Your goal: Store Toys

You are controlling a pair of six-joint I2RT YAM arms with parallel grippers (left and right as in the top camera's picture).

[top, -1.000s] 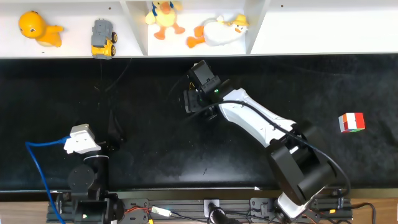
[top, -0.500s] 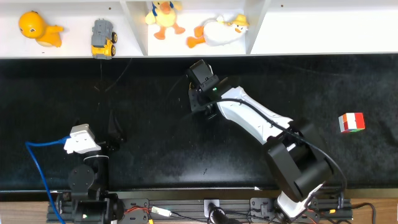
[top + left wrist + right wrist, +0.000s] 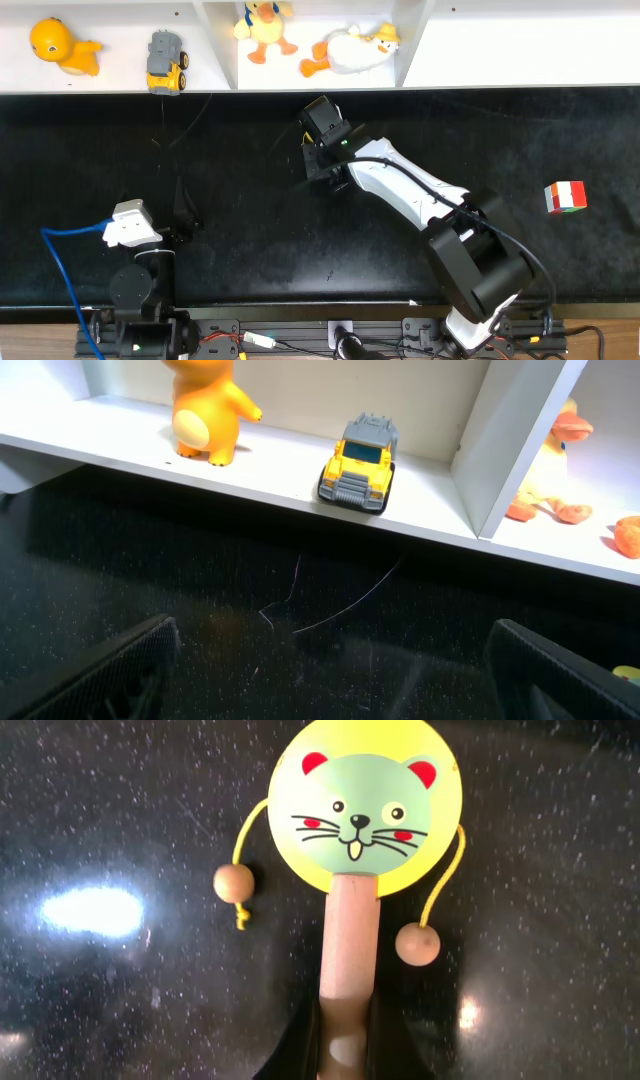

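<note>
My right gripper (image 3: 345, 1040) has its fingers closed tight on the wooden handle of the rattle drum (image 3: 365, 825). The grip is low on the stick, which leaves the cat-faced disc and its two bead strings free ahead of the jaws. I judge that suits a head-first push into a compartment. In the top view this gripper sits over the middle of the black table (image 3: 250, 250), with the white shelf (image 3: 500, 70) at twelve o'clock. I cannot tell whether the drum is clear of the surface. The yellow duck (image 3: 264, 28) and white goose (image 3: 355, 50) lie in the middle bay, at about eleven and one o'clock. A colour cube (image 3: 565, 196) waits at three o'clock, well apart. My left gripper (image 3: 335, 670) is spread wide and empty, parked at eight o'clock facing the toy truck (image 3: 360, 463).
</note>
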